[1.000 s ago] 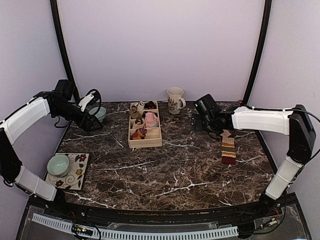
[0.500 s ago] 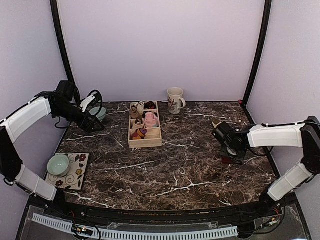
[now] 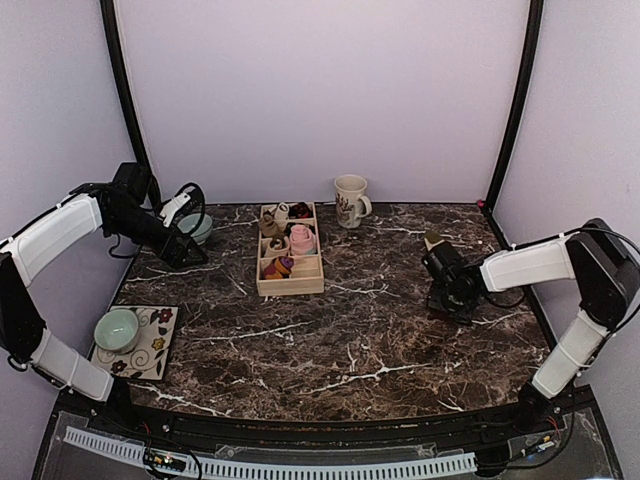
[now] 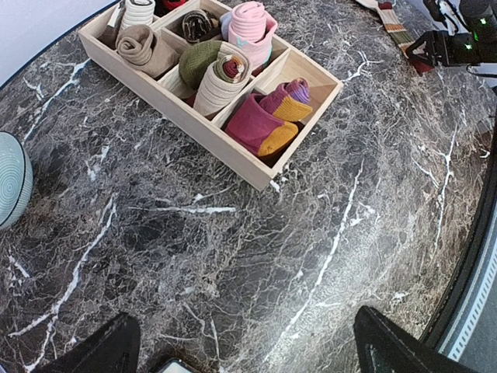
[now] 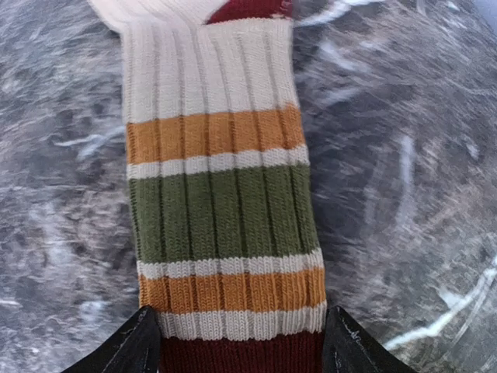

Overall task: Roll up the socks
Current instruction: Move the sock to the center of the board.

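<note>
A striped sock (image 5: pixel 221 202) lies flat on the marble, with white, orange, olive and maroon bands. My right gripper (image 5: pixel 237 346) has a finger pressed against each edge of its maroon end, still part open around it. In the left wrist view the same sock (image 4: pixel 394 23) stretches away from that gripper (image 4: pixel 435 48). From above, the right gripper (image 3: pixel 447 303) covers most of the sock. A rolled maroon, orange and purple sock (image 4: pixel 273 118) sits in the wooden tray (image 4: pixel 186 124). My left gripper (image 4: pixel 241 342) hangs open over bare marble at the far left (image 3: pixel 185 250).
The compartment tray (image 3: pixel 290 289) holds several rolled bundles, among them a pink one (image 4: pixel 250 23). A mug (image 3: pixel 350 200) stands behind it. A teal bowl (image 3: pixel 199 228) is beside the left gripper. Another bowl (image 3: pixel 117 328) rests on a floral mat (image 3: pixel 150 350) at the front left.
The right arm swung from behind the sock down onto its near end, and the jaws narrowed onto its edges. The left arm has barely moved.
</note>
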`<action>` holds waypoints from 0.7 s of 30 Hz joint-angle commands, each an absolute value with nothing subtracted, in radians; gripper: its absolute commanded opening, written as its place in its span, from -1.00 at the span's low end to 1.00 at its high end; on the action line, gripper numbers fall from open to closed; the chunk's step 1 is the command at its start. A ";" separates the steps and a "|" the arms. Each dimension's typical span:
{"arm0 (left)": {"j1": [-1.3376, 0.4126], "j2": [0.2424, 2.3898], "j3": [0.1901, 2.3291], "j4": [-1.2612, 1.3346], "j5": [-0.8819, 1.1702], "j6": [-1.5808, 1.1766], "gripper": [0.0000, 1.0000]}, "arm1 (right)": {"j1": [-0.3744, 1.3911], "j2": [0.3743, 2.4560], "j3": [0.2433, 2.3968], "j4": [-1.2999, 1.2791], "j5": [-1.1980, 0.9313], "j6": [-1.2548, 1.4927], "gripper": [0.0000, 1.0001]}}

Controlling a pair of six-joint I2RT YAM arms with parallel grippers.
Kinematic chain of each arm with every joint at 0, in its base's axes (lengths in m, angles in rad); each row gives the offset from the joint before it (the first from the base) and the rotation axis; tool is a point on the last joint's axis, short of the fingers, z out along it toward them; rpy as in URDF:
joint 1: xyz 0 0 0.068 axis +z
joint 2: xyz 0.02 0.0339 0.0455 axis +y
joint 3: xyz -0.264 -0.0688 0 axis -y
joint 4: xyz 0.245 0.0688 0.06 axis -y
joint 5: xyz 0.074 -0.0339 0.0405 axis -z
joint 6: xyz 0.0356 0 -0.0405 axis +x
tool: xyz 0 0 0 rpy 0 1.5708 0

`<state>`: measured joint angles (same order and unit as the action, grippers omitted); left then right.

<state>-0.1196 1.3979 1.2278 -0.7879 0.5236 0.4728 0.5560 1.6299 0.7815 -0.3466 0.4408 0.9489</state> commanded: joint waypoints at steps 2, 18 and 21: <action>-0.113 1.355 1.249 -0.834 0.554 0.508 0.98 | 0.620 1.758 0.820 -0.251 0.143 0.881 0.39; -0.115 1.340 1.267 -0.935 0.726 0.606 0.98 | 0.983 2.113 1.352 -0.364 0.072 0.879 0.38; -0.132 1.352 1.268 -0.953 0.784 0.630 0.98 | 0.985 2.050 1.317 -0.351 0.080 0.889 0.49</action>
<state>-0.1196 1.3670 1.2430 -0.8867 0.6758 0.5732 0.9741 2.0686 1.3750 -0.2676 0.1646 0.8474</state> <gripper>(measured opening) 0.988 0.709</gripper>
